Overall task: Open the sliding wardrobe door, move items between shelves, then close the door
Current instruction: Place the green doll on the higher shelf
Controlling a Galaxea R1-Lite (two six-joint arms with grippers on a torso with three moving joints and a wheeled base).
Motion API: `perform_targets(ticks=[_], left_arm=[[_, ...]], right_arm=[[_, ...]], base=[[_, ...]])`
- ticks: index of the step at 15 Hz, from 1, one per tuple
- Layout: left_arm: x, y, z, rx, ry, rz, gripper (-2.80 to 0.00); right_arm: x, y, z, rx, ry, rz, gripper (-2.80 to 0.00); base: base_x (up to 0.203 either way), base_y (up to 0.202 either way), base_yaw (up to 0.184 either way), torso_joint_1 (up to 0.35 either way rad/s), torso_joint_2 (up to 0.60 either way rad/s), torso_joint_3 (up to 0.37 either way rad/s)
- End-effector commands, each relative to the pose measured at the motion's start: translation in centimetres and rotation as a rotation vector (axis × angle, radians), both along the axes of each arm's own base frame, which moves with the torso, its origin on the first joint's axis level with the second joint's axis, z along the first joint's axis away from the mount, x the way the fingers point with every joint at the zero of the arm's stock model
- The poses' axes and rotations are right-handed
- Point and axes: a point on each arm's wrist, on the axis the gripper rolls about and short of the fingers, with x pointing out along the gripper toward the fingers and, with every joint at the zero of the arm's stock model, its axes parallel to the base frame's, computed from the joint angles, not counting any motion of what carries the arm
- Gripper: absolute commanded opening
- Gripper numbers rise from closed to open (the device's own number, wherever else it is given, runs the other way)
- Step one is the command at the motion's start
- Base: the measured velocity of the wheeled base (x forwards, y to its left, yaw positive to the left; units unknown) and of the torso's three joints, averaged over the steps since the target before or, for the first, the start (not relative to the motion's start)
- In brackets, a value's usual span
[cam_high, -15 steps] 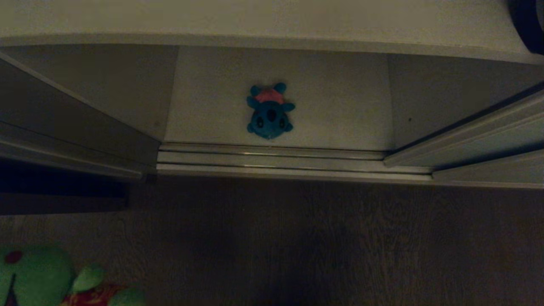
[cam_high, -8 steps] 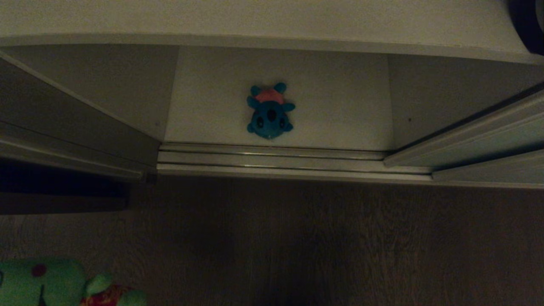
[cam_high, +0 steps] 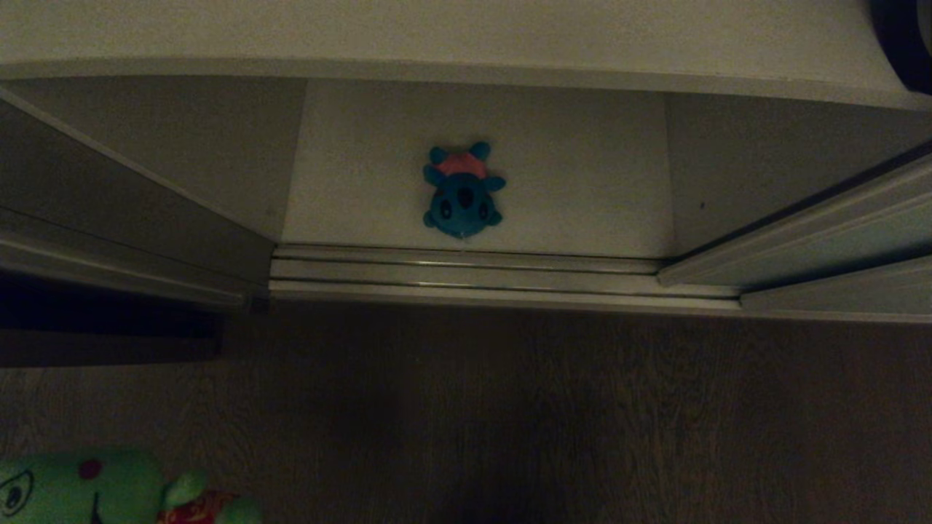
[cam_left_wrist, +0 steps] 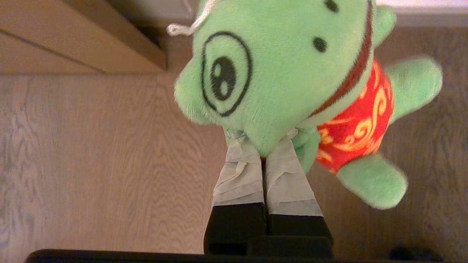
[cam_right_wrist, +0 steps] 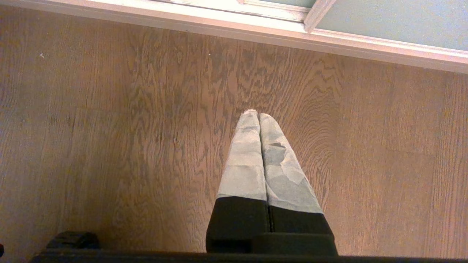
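A: The left gripper is pinched on the green plush toy over the wooden floor, at the head view's lower left corner.

B: And the right gripper?

A: Pressed together, empty, above bare floor near the door track.

B: The blue plush toy?

A: On the lower shelf, near its front edge, long axis front to back, face toward the track, open board either side. The sliding wardrobe door stands at the right.

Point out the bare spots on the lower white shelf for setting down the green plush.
The lower white shelf board is bare on both sides of the small blue plush with pink top, out to the side walls. Only its middle is occupied. The left gripper holds the green plush toy in red.
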Motion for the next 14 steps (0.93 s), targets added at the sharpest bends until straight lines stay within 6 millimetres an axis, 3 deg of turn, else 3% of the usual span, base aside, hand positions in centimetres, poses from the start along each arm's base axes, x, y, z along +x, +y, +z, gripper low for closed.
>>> perform_targets(ticks=[1,14], left_arm=[[0.06,-0.01,-0.03,0.004,0.005,-0.005,-2.8],[0.06,-0.05,-0.04,0.005,0.005,-0.022,-2.8]], right_arm=[[-0.02,0.0,-0.01,0.0,-0.002,0.001,-2.8],[-0.02,0.0,-0.01,0.0,-0.002,0.001,-2.8]], base=[[0.0,0.0,0.0,0.0,0.0,0.0],[0.0,0.0,0.0,0.0,0.0,0.007]])
